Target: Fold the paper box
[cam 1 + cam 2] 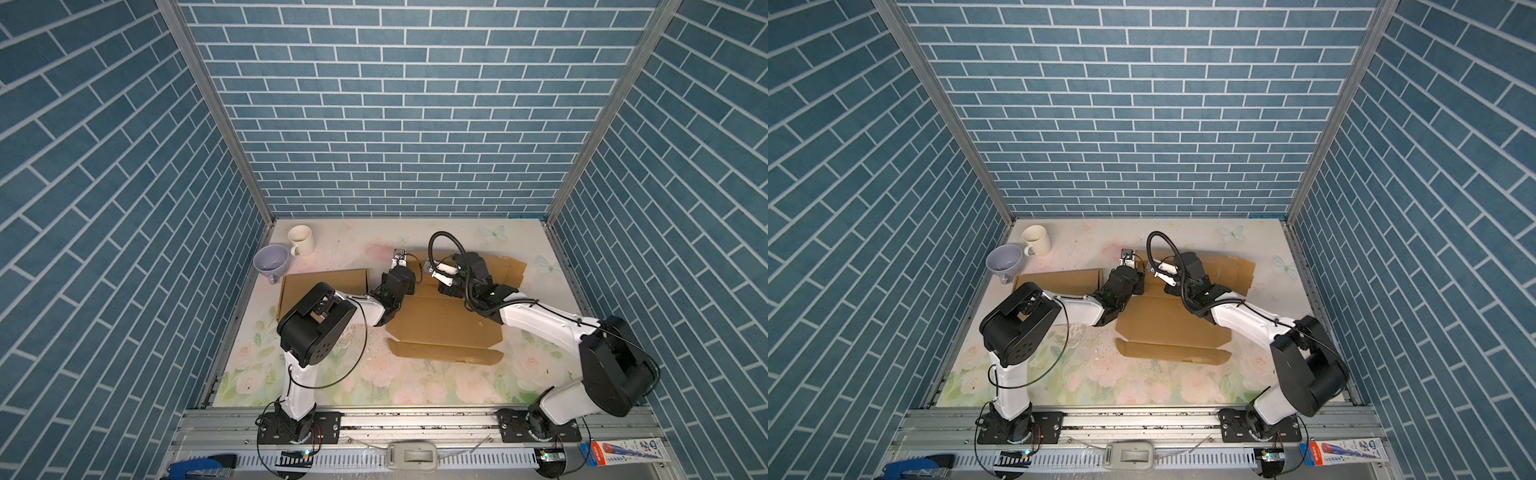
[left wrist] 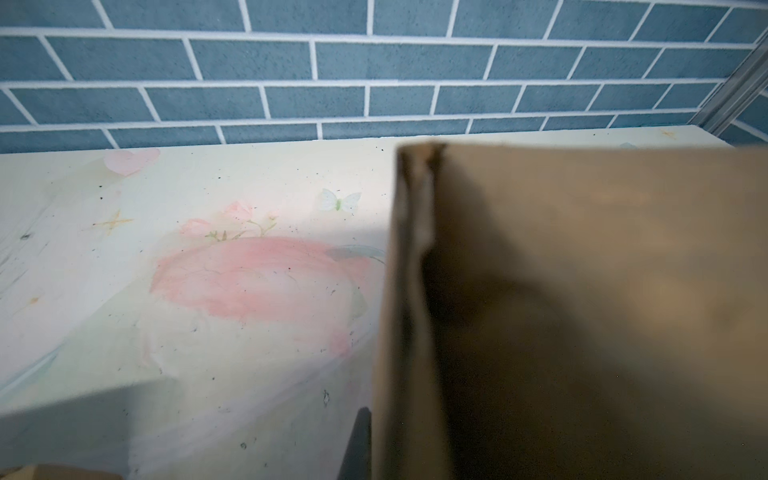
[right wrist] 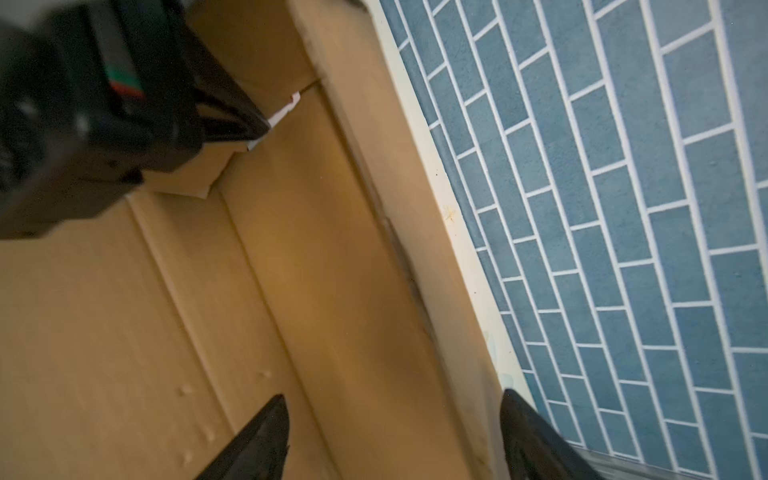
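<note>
The brown paper box (image 1: 444, 320) (image 1: 1167, 320) lies mostly flat across the middle of the table, with one long flap (image 1: 444, 353) at the front. At the box's back edge, my left gripper (image 1: 400, 257) (image 1: 1126, 258) is shut on a raised flap. In the left wrist view that flap (image 2: 582, 311) stands on edge and hides most of the gripper; one dark fingertip (image 2: 358, 440) shows beside it. My right gripper (image 1: 430, 271) (image 3: 395, 419) is open just right of the left one, over the back panels (image 3: 291, 270). Nothing is held between its fingers.
A white mug (image 1: 301, 240) and a tilted lavender cup (image 1: 271, 259) stand at the back left corner. Blue brick walls enclose the table on three sides. The arm bases sit on a metal rail (image 1: 415, 419) at the front.
</note>
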You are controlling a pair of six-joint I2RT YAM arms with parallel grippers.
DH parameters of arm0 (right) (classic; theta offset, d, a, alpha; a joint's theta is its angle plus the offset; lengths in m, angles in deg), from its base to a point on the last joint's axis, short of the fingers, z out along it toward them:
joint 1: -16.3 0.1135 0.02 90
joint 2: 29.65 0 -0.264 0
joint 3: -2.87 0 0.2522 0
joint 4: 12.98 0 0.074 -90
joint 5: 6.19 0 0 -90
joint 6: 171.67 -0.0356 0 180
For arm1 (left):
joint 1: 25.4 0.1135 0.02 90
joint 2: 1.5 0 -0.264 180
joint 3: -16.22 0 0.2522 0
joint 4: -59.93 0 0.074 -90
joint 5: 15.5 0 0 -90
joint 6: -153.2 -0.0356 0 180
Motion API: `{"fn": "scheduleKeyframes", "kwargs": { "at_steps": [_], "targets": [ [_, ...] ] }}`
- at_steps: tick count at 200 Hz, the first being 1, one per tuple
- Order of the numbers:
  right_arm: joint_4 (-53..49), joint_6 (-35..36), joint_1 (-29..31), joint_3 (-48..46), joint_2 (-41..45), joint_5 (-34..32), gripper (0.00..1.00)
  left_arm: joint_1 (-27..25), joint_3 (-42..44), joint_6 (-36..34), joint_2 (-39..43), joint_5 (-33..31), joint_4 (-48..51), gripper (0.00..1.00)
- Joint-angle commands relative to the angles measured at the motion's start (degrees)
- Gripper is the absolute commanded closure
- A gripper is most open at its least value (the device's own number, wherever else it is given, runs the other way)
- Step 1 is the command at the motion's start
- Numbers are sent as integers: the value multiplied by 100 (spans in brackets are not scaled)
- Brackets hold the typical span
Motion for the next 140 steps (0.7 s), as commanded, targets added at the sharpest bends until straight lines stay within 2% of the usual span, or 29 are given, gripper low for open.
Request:
{"fn": "scheduleKeyframes", "kwargs": {
  "at_steps": [1,19,43,60,89,140],
  "targets": [
    [-1219,-1840,-314,373,725,1127,21,-119,254,45,27,-344,60,100],
    [-1487,-3385,-803,474,1128,1363,24,-213,280,33,27,-504,96,100],
    [-2646,-5243,-1330,981,1191,592,32,-340,297,-72,40,-926,222,100],
    [-3652,-6103,-1916,1407,1035,602,35,-354,290,-84,2,-964,254,100],
    [-4480,-6449,-2611,2017,572,1427,33,-354,255,-219,-49,-978,241,100],
    [-4880,-6212,-2668,2973,-398,1765,25,-354,229,-480,-131,-1085,241,100]
  ]
}}
